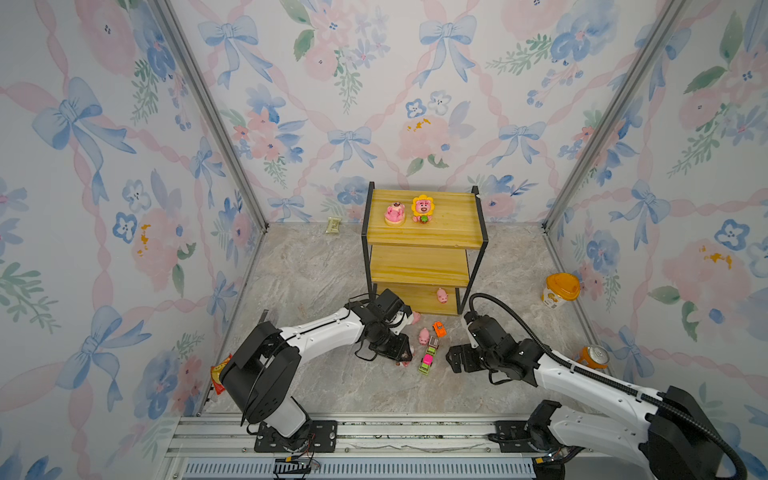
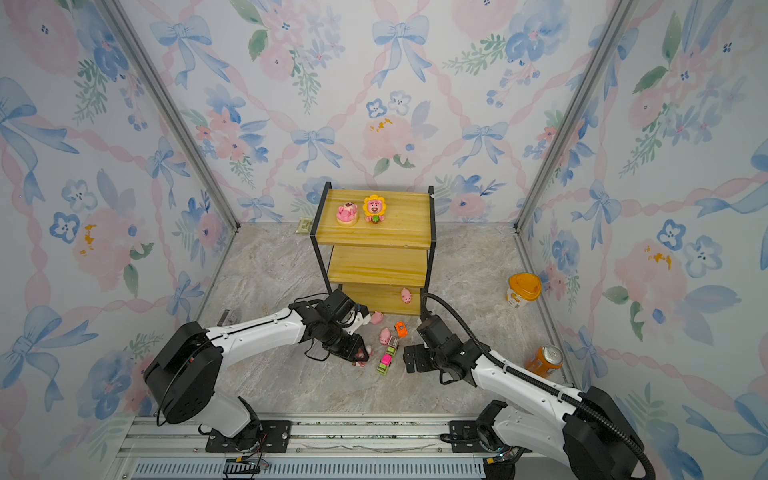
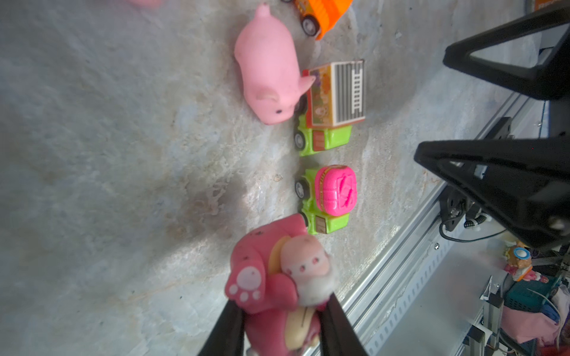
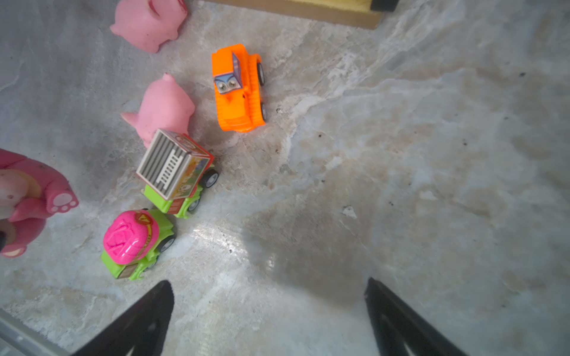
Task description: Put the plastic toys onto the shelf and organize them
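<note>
In both top views your left gripper (image 1: pixel 403 356) sits low over the marbled tabletop (image 1: pixel 316 270), just left of the loose toys and near of the three-tier shelf of yellow-tan wooden boards in a black metal frame (image 1: pixel 455 226). The top board carries a plain pink plastic bear figurine (image 1: pixel 394 213) and a pink bear figurine with a yellow sunflower ring (image 1: pixel 422 209). A small pink pig (image 1: pixel 441 296) lies on the bottom board, and your right gripper (image 1: pixel 455 359) hovers right of the loose toys. In the left wrist view the black fingers (image 3: pixel 229 323) are clamped on a third pink bear figurine (image 3: pixel 271 277); whether it has left the tabletop you cannot tell. A pink-and-green toy car (image 3: pixel 330 197) sits just beside it. In the right wrist view the jaws stand wide apart with nothing between them, and an orange toy car (image 4: pixel 239 89) lies ahead. The grasp looks made, so you are likely at the carrying step. Lift straight up to miss that car, then travel far to the top board and set the bear upright on the bare wood to the right.
</note>
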